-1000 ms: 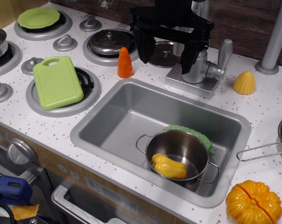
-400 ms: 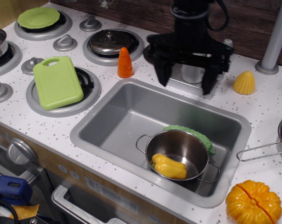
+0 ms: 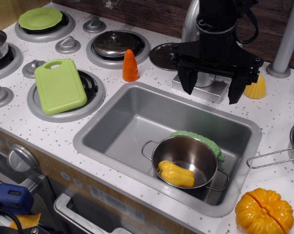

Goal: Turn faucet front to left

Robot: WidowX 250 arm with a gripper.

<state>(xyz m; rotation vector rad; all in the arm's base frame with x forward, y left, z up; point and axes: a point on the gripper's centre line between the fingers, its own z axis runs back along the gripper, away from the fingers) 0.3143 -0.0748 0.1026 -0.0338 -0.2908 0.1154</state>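
Observation:
The faucet (image 3: 209, 91) stands behind the sink on its square silver base plate. My arm hides most of it. Part of its curved spout (image 3: 188, 22) shows to the left of the arm, and the side lever is hidden. My black gripper (image 3: 212, 87) hangs directly in front of and over the faucet body. Its fingers (image 3: 188, 80) are spread wide, one on each side of the base. The gripper is open and holds nothing.
The grey sink (image 3: 132, 122) holds a steel pot (image 3: 186, 156) with a yellow pepper (image 3: 176, 174) and a green vegetable (image 3: 200, 139). An orange carrot (image 3: 130, 66), a pan lid (image 3: 162, 55), yellow corn (image 3: 258, 87), a grey pole (image 3: 288, 39), a pumpkin (image 3: 264, 212) and a green cutting board (image 3: 59, 85) are nearby.
My gripper has moved right and slightly toward the sink, from the faucet's left side to straddling its base. It now covers the body and lever. It stayed open.

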